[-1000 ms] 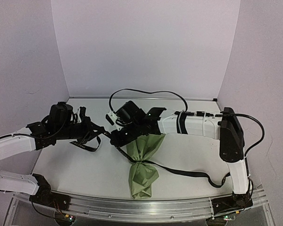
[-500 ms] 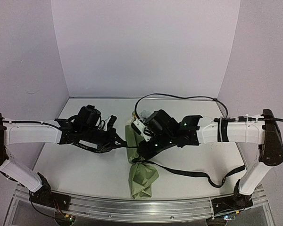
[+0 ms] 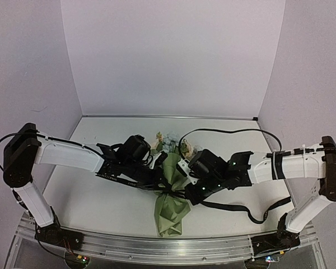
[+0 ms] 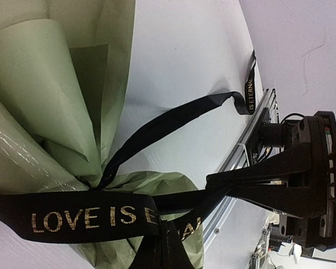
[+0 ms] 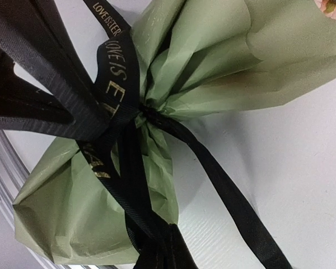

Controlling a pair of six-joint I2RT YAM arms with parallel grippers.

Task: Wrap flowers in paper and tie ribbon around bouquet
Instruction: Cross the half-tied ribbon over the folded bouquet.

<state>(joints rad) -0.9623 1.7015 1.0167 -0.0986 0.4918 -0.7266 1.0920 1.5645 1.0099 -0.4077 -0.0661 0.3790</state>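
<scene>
1. Left gripper (image 3: 161,184) and right gripper (image 3: 182,190) are both pinched shut on the ribbon (image 4: 89,218), right at the bouquet's (image 3: 169,208) squeezed waist, near-centre of the table (image 3: 101,207).
2. I'd pull the ends apart evenly and low, so it cinches without ripping the paper (image 5: 213,56).
3. The flowers (image 3: 169,138) poke out the far end, so don't drag them.

Overhead view from behind, looking down, wrist views close, both apparently sharing the ribbon (image 4: 89,218)
</scene>
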